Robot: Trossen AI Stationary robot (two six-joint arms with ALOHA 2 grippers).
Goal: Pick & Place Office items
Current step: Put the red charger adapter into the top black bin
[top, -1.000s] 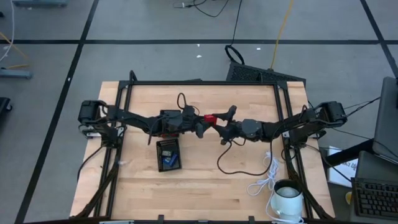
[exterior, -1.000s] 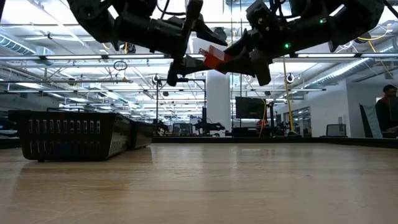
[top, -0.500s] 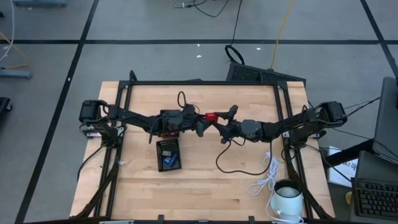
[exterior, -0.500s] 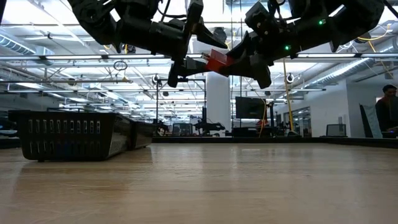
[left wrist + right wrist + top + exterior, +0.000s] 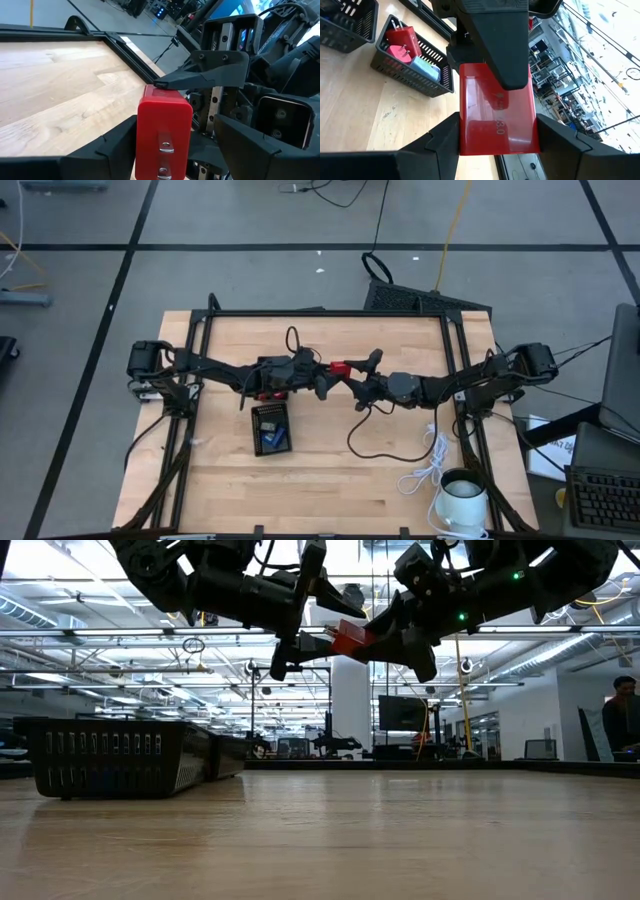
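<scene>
A red block with two metal prongs (image 5: 163, 135) hangs high over the middle of the table (image 5: 338, 367), between both grippers. My right gripper (image 5: 497, 150) is shut on it. My left gripper (image 5: 175, 150) is open, with one finger on either side of the block; whether they touch it I cannot tell. In the low view the block (image 5: 349, 637) sits far above the tabletop. A black tray (image 5: 270, 428) lies on the table below the left arm and holds a red piece (image 5: 401, 45) and a blue piece (image 5: 425, 67). My right gripper pinches the red block between its two fingers, by its end away from the prongs (image 5: 497, 145). The fingers come level from the table's right side. The block is lifted clear, lying roughly level, with its pronged end pointing at the left gripper.
A second black tray (image 5: 342, 22) stands near the first, under the left arm. A white coiled cable (image 5: 425, 468) and a white mug (image 5: 462, 500) sit at the near right corner. A black cable (image 5: 372, 442) loops below the right arm. A person (image 5: 620, 710) stands beyond the table.
The two grippers have barely moved, and the left gripper's open fingers still overlap the red block. The block has stayed in the right gripper. In the last half second nothing has moved.
</scene>
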